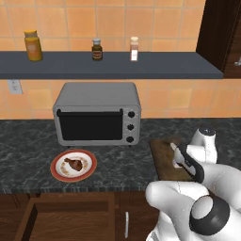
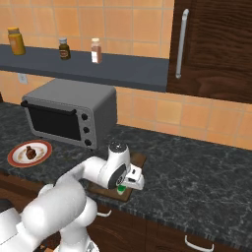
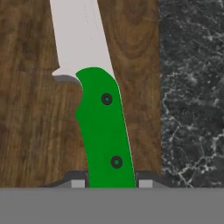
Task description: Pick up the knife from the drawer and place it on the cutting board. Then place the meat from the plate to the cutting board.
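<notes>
Knife (image 3: 103,127) is pinched by its green handle in the claw (image 3: 111,183), held low over the board (image 3: 30,122) near its desk-side edge. Meat (image 1: 73,164) is seen on the plate (image 1: 59,174), drawer (image 1: 70,221) pulled open.

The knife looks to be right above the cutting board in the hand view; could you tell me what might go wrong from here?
The knife sits close to the cutting board edge that borders the counter, so a release here might leave it partly overhanging. The gripper clamps only the handle's end, so the blade could swing on opening. The meat remains on the plate, well away from the knife.
</notes>
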Tool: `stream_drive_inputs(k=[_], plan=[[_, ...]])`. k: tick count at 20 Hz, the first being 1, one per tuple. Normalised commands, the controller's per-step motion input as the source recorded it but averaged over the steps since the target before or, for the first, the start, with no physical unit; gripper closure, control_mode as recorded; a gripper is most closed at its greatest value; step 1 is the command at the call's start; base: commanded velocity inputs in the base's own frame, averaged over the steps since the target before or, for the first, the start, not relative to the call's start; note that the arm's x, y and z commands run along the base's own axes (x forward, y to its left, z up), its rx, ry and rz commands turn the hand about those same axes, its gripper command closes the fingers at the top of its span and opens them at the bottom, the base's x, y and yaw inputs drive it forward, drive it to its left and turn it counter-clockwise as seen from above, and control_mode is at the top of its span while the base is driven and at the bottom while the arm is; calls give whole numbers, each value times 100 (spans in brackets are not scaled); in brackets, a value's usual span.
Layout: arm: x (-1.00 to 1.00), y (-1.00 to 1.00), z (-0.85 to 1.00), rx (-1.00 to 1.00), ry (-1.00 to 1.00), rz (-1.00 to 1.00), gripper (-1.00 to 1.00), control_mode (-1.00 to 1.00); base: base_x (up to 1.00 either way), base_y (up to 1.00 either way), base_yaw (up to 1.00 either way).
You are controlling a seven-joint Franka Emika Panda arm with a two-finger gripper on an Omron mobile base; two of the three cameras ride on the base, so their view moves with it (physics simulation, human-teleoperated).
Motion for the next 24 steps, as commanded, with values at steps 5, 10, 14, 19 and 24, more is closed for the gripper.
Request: stream_drive_inputs(k=[5, 10, 14, 19, 24], plan=[[20, 0, -53, 3, 2, 0, 100, -100, 0, 0, 0], [20, 5, -33, 1, 0, 0, -100, -100, 0, 0, 0], [1, 11, 1, 0, 0, 0, -100, -100, 0, 0, 0], [0, 15, 6, 0, 0, 0, -100, -100, 0, 0, 0], [-23, 26, 40, 0, -1, -4, -100, -100, 0, 0, 0]])
